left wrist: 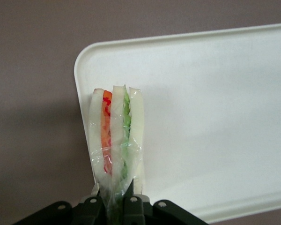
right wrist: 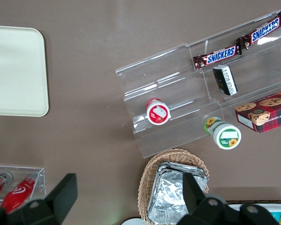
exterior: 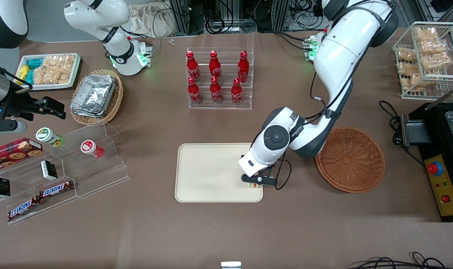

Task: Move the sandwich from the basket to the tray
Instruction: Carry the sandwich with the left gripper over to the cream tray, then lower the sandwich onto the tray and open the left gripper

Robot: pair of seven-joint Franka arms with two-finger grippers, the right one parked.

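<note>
My left gripper (exterior: pixel 254 184) is over the cream-beige tray (exterior: pixel 207 172), at its corner nearest the front camera toward the working arm's end. It is shut on the wrapped sandwich (left wrist: pixel 116 138), pinching the clear wrap at the wedge's narrow end (left wrist: pixel 114 206). The sandwich shows pale bread with orange-red and green filling, and only a sliver of it shows under the gripper in the front view (exterior: pixel 253 185). The tray also shows in the left wrist view (left wrist: pixel 215 108). The reddish-brown wicker basket (exterior: pixel 350 160) sits empty beside the tray, toward the working arm's end.
A clear rack of red cola bottles (exterior: pixel 219 78) stands farther from the front camera than the tray. A tan wicker basket with foil trays (exterior: pixel 96 96) and clear snack steps (exterior: pixel 80 164) lie toward the parked arm's end. A black device (exterior: pixel 441 157) stands beside the reddish-brown basket.
</note>
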